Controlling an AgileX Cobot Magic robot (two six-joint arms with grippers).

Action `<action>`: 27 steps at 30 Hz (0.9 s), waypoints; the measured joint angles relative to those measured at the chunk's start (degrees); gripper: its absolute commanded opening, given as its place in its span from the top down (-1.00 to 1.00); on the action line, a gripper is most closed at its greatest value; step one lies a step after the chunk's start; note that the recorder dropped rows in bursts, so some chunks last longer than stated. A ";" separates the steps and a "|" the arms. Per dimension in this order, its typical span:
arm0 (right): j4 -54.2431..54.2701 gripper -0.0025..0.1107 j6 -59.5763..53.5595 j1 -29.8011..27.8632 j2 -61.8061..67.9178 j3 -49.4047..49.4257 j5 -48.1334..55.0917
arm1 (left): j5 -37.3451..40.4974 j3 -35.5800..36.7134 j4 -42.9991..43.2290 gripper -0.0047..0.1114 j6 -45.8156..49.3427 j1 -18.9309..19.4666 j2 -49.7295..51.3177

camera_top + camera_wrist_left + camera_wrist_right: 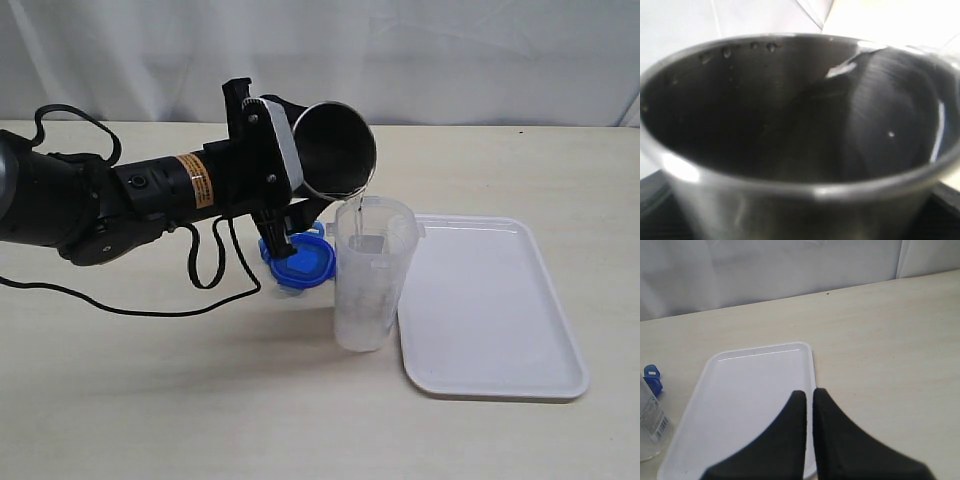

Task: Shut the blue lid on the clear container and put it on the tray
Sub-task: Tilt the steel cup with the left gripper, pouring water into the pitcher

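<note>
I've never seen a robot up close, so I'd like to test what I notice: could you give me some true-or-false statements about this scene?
1. The steel cup is tipped over the clear container, pouring. True.
2. The blue lid is snapped onto the container. False: it lies on the table beside it.
3. The container stands on the tray. False: it stands on the table beside it.
4. The right end effector is shut. True.
</note>
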 measured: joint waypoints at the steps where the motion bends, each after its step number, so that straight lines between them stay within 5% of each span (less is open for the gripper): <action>1: 0.00 0.88 0.00 0.00 0.00 0.00 0.00 | 0.43 0.00 0.00 0.92 0.64 0.00 0.00; 27: 0.00 0.88 0.00 0.00 0.00 0.00 0.00 | 0.75 0.00 0.00 0.92 4.83 0.00 0.00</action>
